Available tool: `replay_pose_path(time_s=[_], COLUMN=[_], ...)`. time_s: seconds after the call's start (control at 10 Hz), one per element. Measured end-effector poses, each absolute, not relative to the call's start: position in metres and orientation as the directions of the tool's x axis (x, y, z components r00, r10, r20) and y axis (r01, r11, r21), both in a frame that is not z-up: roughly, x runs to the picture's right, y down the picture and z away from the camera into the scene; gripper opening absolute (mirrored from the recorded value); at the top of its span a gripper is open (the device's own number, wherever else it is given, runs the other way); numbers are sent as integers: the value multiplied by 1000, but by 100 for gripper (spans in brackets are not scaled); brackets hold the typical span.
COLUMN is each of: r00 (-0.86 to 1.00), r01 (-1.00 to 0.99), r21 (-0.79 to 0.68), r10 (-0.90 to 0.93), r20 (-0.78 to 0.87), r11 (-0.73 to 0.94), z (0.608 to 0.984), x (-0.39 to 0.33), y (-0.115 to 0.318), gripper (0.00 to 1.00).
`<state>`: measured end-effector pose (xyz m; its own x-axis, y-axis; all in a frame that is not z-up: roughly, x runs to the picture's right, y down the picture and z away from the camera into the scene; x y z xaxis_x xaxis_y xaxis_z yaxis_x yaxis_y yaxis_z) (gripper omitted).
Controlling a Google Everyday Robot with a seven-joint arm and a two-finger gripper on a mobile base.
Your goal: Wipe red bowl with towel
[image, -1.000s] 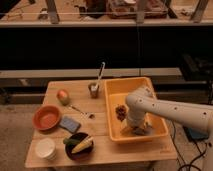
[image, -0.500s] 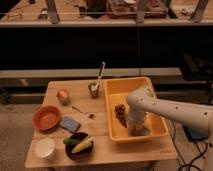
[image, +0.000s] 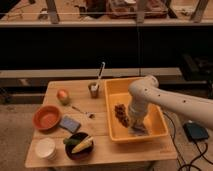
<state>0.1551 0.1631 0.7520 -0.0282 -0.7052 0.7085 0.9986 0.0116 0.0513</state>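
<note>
A red bowl sits empty on the left side of the wooden table. My gripper is in the yellow bin on the right side of the table, lifting a pale cloth that looks like the towel from the bin's floor. A brown clump lies in the bin just left of the gripper. The white arm comes in from the right edge.
A blue sponge lies right of the red bowl. A black bowl with a corn cob, a white cup, an apple, a spoon and a cup holding a utensil stand on the table.
The gripper has risen higher in the yellow bin; the rest of the table is unchanged.
</note>
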Motion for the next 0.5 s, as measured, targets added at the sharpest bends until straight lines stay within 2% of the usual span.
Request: replay_pose_path(time_s=[0.3, 0.5], r00=[-37, -46], r01=[996, 993], r21=[81, 109], r10=[-732, -750], r20=[680, 660], r11=[24, 35], z=[707, 695], x=[150, 145], y=[113, 91], gripper=[0, 0])
